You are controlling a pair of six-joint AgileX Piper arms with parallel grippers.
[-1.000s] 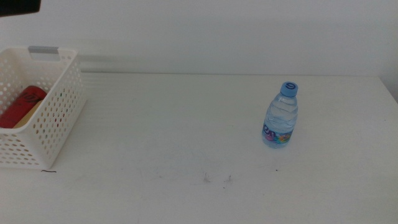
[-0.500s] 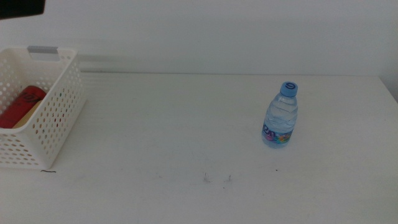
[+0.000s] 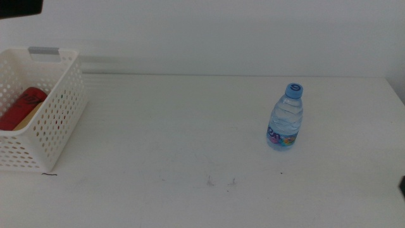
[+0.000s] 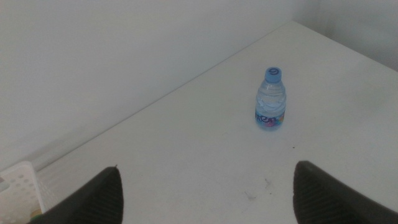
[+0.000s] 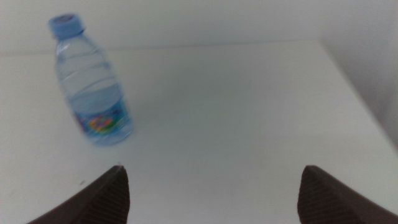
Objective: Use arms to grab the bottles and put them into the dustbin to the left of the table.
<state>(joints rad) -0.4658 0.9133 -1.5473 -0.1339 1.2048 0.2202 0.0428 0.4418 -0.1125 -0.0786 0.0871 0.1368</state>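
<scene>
— Where is the right tool (image 5: 208,193), and how does it stand?

— Low near the surface (image 3: 190,126), at its right side; its two dark jaws are spread wide with nothing between them. In the middle view only a dark sliver shows at the right edge near the bottom.

— What lies in front of it?

— The water bottle (image 5: 92,84), upright, blue cap on top, coloured label near its base. It stands apart from the jaws, ahead of them and off toward one side.

— And the left tool (image 4: 205,193)?

— Held higher, looking down across the surface. Its jaws are also spread, holding nothing. The same bottle (image 4: 270,99) stands well away from it.

— Where does the bottle sit overall?

— In the middle view it (image 3: 286,117) stands on the right part of the surface, alone, well apart from the basket (image 3: 54,120).

— And the basket?

— White, with perforated walls and a grey strip on its rim, at the left edge. A red can (image 3: 22,107) lies inside it, tilted, with something pale beside it that I cannot make out.
</scene>
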